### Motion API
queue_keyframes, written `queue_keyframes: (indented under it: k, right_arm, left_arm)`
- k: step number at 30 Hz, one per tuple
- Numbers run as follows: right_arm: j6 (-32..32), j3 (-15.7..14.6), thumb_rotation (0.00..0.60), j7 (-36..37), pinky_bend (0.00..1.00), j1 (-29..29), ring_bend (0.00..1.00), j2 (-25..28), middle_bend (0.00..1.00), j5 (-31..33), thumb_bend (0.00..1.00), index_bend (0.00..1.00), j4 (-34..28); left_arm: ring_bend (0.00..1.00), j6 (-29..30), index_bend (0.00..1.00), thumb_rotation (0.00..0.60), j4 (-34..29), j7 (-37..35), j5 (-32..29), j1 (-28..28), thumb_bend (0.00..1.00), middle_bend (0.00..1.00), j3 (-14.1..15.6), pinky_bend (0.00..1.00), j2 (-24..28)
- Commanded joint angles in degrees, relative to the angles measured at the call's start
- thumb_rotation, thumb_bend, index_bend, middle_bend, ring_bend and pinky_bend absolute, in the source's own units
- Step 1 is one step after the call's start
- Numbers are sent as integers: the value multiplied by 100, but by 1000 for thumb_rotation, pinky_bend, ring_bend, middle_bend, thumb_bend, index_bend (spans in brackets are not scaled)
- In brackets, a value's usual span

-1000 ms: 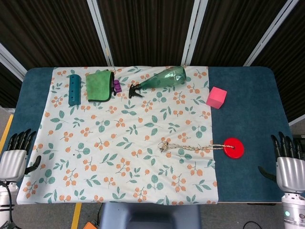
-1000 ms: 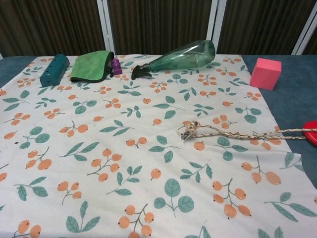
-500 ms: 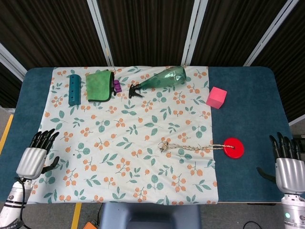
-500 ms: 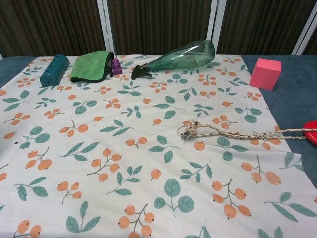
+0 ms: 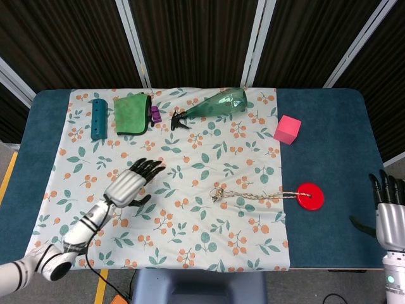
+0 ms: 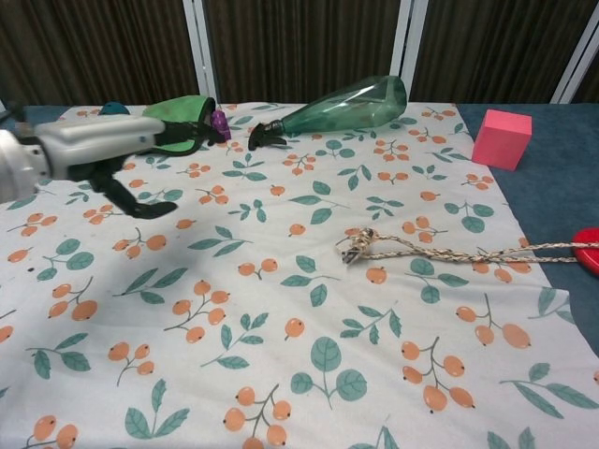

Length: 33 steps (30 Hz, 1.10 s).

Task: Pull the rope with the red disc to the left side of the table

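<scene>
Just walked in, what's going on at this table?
The left hand is out over the flowered cloth, fingers spread, holding nothing. The rope lies untouched, its free end to that hand's right, its other end on the red disc. The right hand waits open at the table's right edge.

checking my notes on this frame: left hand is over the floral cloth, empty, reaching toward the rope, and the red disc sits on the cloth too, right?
Not quite. The head view shows the red disc on the bare blue table, just off the floral cloth. The rest holds: the left hand is over the cloth, empty, reaching toward the rope.
</scene>
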Motion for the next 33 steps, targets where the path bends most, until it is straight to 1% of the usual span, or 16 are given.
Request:
queue_keyframes:
  k: [1,9,13,15,20,23,30,33]
  right_arm:
    - [-1,20,600,-5,0,-1,0,16,0,27,241,0,3]
    - [38,42,600,17,0,-41,0,-6,0,82,241,0,18]
    - [46,44,600,28,0,-69,0,-7,0,120,241,0,46]
    - [59,55,600,47,0,-81,0,-7,0,136,241,0,63]
    - [38,77,600,62,0,-90,0,-26,0,203,241,0,107]
    - [15,87,600,55,0,-94,0,-41,0,250,241,0,129]
    - [0,97,600,123,0,-123,0,-41,0,306,241,0,168]
    - [5,111,600,177,0,-151,0,-26,0,352,241,0,183]
  left_arm:
    - [0,-697,0,600,274,45,-626,-576,385,0,-263,5,-469]
    - [0,-1671,0,599,1120,98,-1767,-1305,363,0,-425,0,-1279]
    - [0,-1924,0,553,1320,47,-2159,-1538,357,0,-452,0,-1515]
    - [0,-2033,0,540,1347,9,-2297,-1644,354,0,-481,0,-1573]
    - [0,-2220,0,527,1329,-90,-2538,-1947,351,0,-597,0,-1686]
    - [0,-2151,13,531,1409,-41,-2561,-2101,353,0,-605,0,-1825]
    - [0,-2201,73,522,1965,174,-2851,-2496,355,1,-489,0,-2306]
    - [0,-2171,147,514,2186,258,-2997,-2615,362,1,-448,0,-2488]
